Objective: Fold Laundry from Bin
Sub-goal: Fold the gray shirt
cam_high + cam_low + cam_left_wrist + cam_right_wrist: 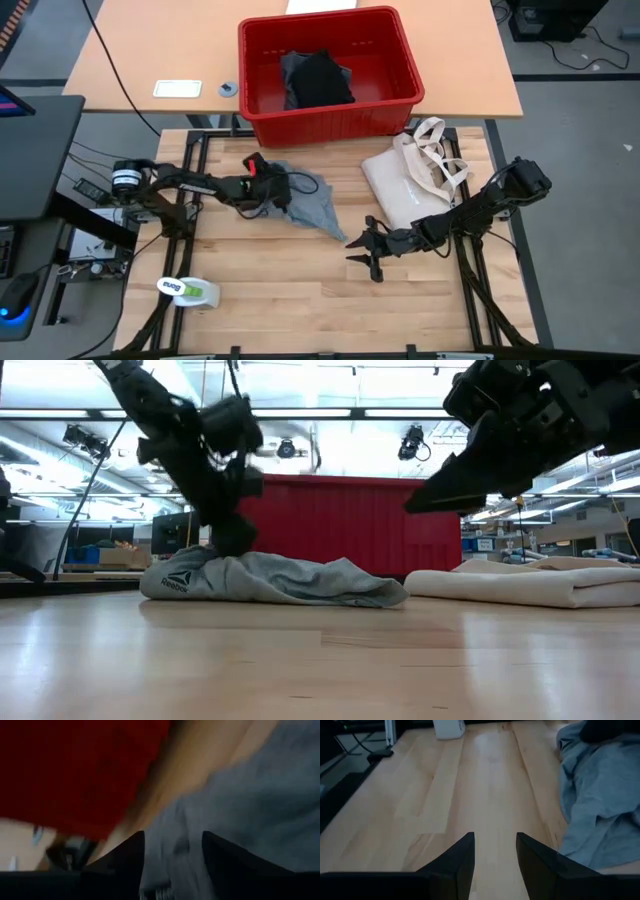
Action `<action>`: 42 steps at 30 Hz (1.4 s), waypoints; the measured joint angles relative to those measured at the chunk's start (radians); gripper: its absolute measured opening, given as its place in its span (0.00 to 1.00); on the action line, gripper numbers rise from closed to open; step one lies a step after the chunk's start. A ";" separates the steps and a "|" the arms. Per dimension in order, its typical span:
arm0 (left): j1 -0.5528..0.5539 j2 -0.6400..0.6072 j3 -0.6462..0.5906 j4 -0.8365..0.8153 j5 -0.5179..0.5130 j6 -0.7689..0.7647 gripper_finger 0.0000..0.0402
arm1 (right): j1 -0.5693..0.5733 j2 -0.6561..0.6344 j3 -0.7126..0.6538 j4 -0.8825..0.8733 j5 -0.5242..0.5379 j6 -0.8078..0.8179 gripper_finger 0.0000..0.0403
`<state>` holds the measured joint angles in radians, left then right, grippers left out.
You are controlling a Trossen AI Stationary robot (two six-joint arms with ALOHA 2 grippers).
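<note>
Wood slat table (300, 290), red bin (330, 70) at the far edge with a black garment (318, 80) inside. Grey T-shirt (305, 200) is crumpled on the table in front of the bin. Left gripper (268, 195) is down on the shirt's bin-side edge, fingers (122, 860) parted with cloth between them; grip unclear, view blurred. Right gripper (362, 250) hovers above bare wood near the shirt's corner, jaws apart, empty. Cream tote (415, 175) lies beside the right arm.

Overhead, one camera looked straight down on my whole counter (300, 290); another sat at counter height, facing the room. My wrist cameras peered close past my fingers; all four shared the grey T-shirt (305, 200).
</note>
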<state>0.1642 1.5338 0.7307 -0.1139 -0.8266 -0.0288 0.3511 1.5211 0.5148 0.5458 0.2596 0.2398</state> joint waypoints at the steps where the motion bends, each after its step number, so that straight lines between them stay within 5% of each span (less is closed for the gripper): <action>1: 0.000 -0.014 0.000 0.035 0.000 0.027 0.49 | 0.000 -0.001 0.000 0.001 0.001 0.000 0.38; 8: -0.009 -0.111 0.000 0.093 0.006 0.109 0.45 | 0.000 -0.007 0.000 0.021 0.011 -0.008 0.38; 14: -0.162 -0.211 0.000 0.063 0.411 0.299 0.45 | 0.000 -0.007 0.000 0.018 0.011 -0.007 0.38; 16: -0.210 -0.211 0.000 0.054 0.467 0.302 0.45 | -0.002 -0.007 0.000 0.026 0.011 -0.009 0.38; 22: -0.249 -0.184 0.000 -0.062 0.455 0.091 0.45 | -0.007 0.017 0.001 0.128 0.012 -0.057 0.38; 29: -0.206 -0.179 -0.001 -0.390 0.138 -0.078 0.45 | -0.034 0.151 0.085 0.171 0.037 -0.104 0.38; 32: -0.174 -0.179 -0.002 -0.458 0.081 -0.139 0.45 | -0.073 0.229 0.164 0.157 0.037 -0.143 0.38; 39: -0.083 -0.156 -0.083 -0.353 0.355 -0.155 0.45 | -0.233 0.387 0.337 -0.029 0.025 -0.182 0.38; 42: -0.089 -0.145 -0.117 -0.399 0.366 -0.185 0.45 | -0.293 0.409 0.378 -0.111 0.032 -0.176 0.38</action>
<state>0.0754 1.3893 0.6136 -0.5132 -0.4605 -0.2134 0.0585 1.9304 0.8923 0.4350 0.2919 0.0639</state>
